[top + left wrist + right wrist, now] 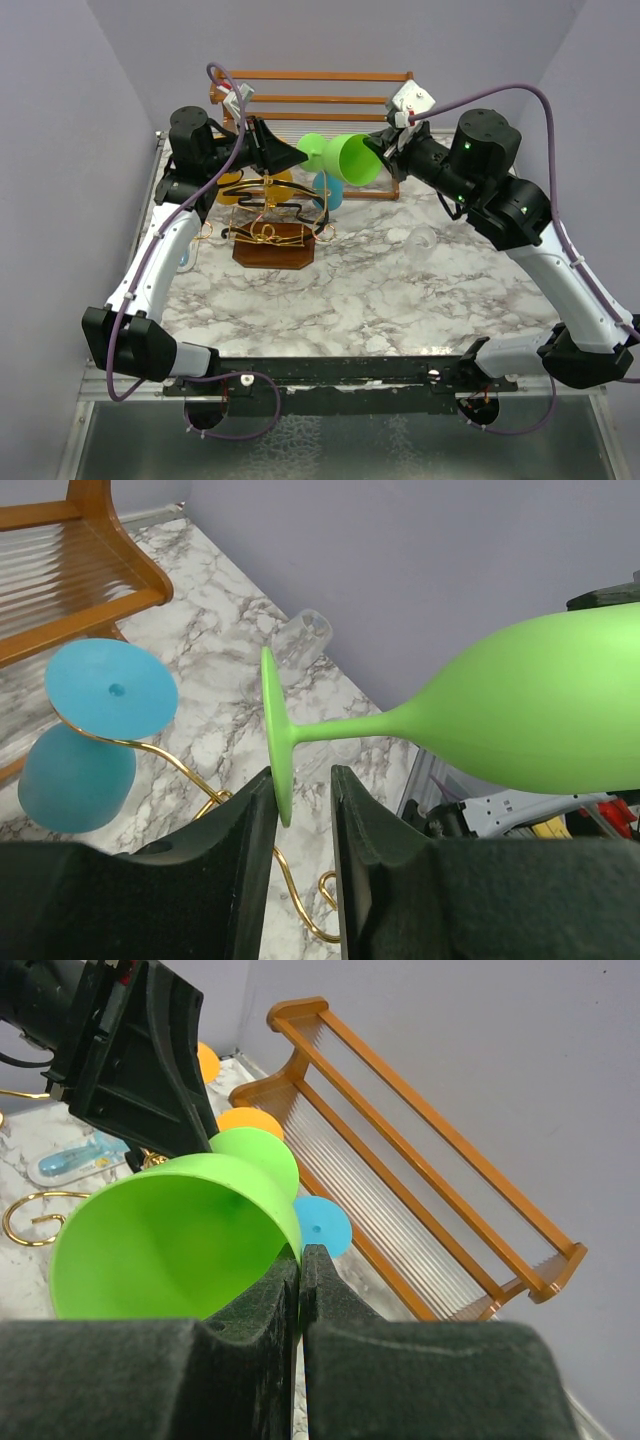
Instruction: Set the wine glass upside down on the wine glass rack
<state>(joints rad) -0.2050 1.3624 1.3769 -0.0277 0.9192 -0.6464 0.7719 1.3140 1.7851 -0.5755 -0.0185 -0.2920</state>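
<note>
Above the far half of the bench [400, 290], between the two arms, the green wine glass [345, 158] lies on its side in the air, foot toward the left edge and open bowl toward the right edge; the right gripper [300, 1260] is pinched tight on the wall of the bowl at its rim, one finger inside and one outside; the left gripper [303, 790] has its jaws parted with the edge of the foot between them, a gap showing on one side, so it straddles the foot without clamping it. Toward the far left corner, below the glass, stands the wine glass rack [272, 245]; a blue glass [75, 770] hangs upside down from one gold loop, just beside the green foot. Along the far edge sits a wooden shelf [320, 100]; a clear glass [300, 635] lies on the marble farther right.
</note>
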